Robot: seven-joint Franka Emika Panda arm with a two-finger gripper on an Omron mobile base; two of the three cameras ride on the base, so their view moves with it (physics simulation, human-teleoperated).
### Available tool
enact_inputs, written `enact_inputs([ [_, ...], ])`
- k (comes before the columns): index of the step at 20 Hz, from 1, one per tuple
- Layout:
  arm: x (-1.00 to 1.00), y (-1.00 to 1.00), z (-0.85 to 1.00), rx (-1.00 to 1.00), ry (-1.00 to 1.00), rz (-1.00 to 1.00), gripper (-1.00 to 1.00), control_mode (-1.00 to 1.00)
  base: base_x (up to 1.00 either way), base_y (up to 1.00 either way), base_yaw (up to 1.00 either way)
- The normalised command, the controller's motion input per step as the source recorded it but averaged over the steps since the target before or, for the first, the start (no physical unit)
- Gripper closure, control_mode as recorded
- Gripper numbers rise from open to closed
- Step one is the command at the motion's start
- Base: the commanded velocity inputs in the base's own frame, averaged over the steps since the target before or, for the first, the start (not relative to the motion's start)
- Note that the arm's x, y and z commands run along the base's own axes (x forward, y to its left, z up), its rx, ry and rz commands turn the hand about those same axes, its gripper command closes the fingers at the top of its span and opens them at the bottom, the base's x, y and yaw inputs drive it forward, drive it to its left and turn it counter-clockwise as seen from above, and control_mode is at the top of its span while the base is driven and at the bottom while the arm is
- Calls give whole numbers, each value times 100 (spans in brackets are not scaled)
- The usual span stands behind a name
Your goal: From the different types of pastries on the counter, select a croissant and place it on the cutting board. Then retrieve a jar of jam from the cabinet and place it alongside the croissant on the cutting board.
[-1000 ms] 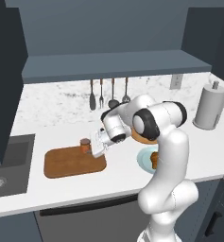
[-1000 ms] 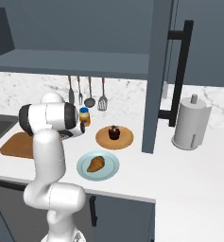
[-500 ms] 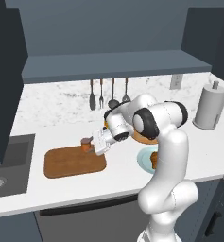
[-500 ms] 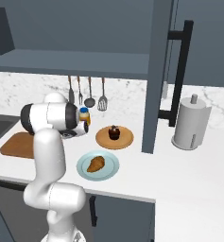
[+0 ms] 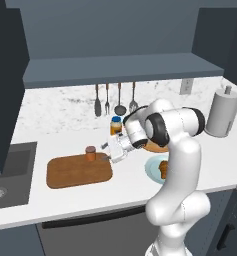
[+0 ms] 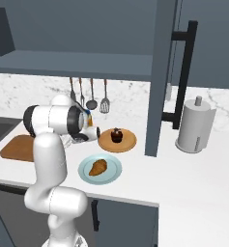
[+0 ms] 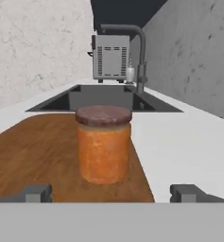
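The jar of jam [image 5: 90, 153], orange with a brownish lid, stands upright on the cutting board [image 5: 70, 172] near its far right corner. My gripper [image 5: 108, 150] is just to the right of it, open and holding nothing. In the hand view the jar of jam [image 7: 104, 149] is straight ahead on the cutting board [image 7: 33, 156], beyond the gripper [image 7: 111, 194], whose fingertips [image 7: 35, 193] stand wide apart. The croissant [image 6: 97, 167] lies on a light blue plate [image 6: 111, 173] on the counter [image 6: 183, 178]. The muffin [image 6: 117, 135] sits on a round tan plate [image 6: 128, 144].
A sink [image 5: 7, 175] lies left of the board, with a faucet [image 7: 139, 52] and a toaster [image 7: 111, 56] beyond it. Utensils [image 5: 115, 100] hang on the back wall. A yellow jar [image 5: 116, 125] stands behind my hand. A paper towel roll [image 6: 195, 126] stands at the right.
The gripper's jaws have opened wide and let go of the jar, and the hand has drawn back a little to the right. The jar stays where it stood on the board.
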Motion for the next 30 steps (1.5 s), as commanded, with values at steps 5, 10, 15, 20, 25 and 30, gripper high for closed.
enact_inputs([
  [5,0,0,63,1,-9,10,-100,-100,0,0,0],
  [10,0,0,41,-15,-26,11,-100,-100,0,0,0],
  [15,0,0,41,-21,-27,5,-100,-100,0,0,0],
  [20,0,-15,59,-17,-30,17,-100,-100,0,0,0],
  [25,-7,-31,5,-26,-23,25,-100,-100,0,0,0],
  [30,-6,-32,0,-35,-22,19,-100,-100,0,0,0],
])
